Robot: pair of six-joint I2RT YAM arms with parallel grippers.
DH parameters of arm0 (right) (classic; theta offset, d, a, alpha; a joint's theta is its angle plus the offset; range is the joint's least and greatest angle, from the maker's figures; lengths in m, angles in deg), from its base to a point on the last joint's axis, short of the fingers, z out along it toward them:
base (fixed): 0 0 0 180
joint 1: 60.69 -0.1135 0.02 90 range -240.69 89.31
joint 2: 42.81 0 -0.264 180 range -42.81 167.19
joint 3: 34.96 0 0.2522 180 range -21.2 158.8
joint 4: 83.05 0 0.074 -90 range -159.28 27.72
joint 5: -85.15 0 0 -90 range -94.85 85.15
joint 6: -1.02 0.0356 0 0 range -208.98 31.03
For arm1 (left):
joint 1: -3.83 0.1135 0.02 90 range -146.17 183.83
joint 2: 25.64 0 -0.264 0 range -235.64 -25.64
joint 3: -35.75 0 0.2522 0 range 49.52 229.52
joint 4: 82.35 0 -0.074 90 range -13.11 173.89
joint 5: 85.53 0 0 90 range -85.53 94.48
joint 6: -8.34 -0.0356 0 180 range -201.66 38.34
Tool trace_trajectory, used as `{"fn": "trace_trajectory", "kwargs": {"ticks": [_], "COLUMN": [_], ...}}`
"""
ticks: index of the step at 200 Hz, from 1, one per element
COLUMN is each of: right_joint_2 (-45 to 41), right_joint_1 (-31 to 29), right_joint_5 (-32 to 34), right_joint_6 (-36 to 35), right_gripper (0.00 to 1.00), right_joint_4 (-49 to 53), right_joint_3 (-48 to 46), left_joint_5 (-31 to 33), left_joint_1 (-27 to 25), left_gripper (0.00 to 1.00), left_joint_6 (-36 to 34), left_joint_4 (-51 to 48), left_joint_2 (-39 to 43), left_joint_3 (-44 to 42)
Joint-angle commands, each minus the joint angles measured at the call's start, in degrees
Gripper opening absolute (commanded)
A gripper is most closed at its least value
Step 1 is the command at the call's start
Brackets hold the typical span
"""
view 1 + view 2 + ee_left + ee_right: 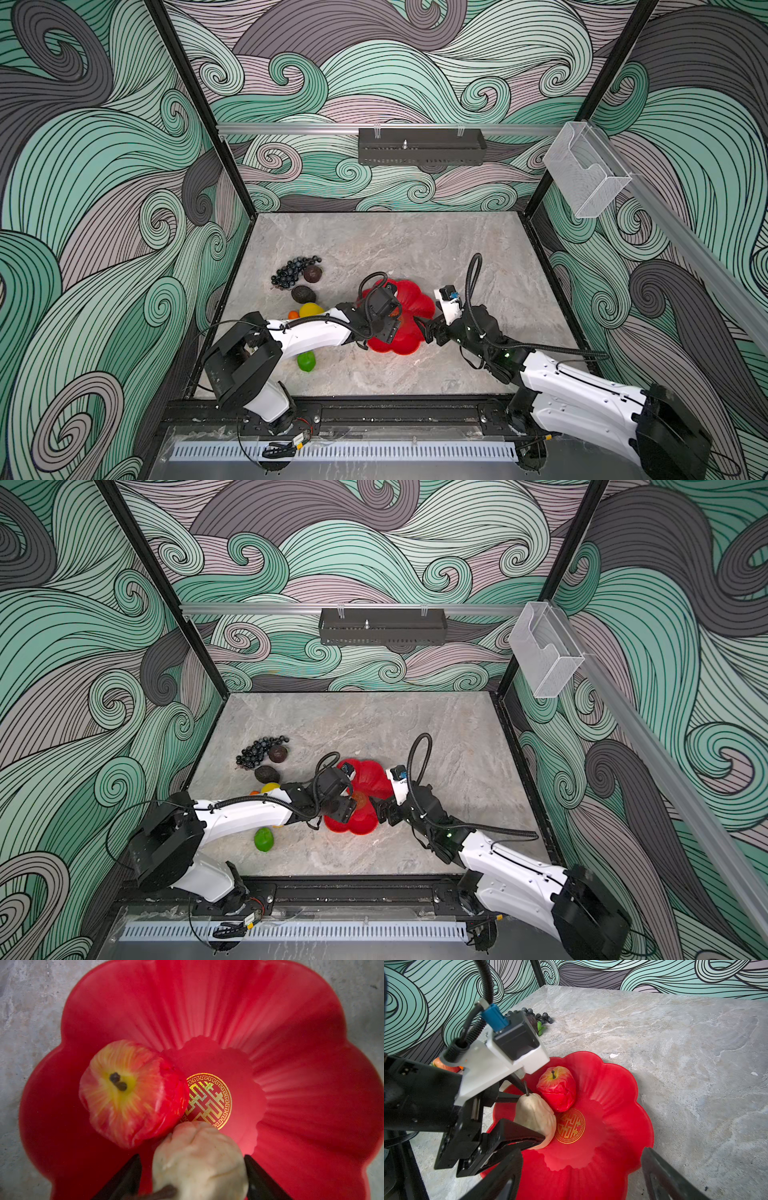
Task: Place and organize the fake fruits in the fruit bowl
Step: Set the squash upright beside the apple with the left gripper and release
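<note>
Left claw released, jaws spread astride the pear, stem end wristward, leaning on apple inside fruit bowl. Right claw spread, empty. Lime on worktop, closer to left claw.

I work in a robotics lab test cell. Printed wave-pattern panels wall me in on three sides, held by black frame posts and an aluminium rail. My left arm and right arm stand on a black base rail at the edge of a marble-look tabletop, with a slotted cable duct in front.
</note>
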Motion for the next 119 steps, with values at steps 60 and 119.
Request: {"fn": "trace_trajectory", "kwargs": {"ticks": [60,119], "right_joint_2": [0.7,1.0], "right_joint_1": [0.4,0.4], "right_joint_5": [0.0,0.0], "right_joint_6": [0.6,0.7], "right_gripper": [0.89,0.89], "right_joint_4": [-1.0,-1.0], "right_joint_3": [0.0,0.0], "left_joint_5": [1.6,1.7], "left_joint_1": [-0.1,-0.1], "left_gripper": [0.84,0.86], "left_joint_6": [1.6,1.7], "left_joint_4": [0.2,-0.1], "left_joint_2": [2.7,3.1], "left_joint_3": [-0.5,-0.5]}}
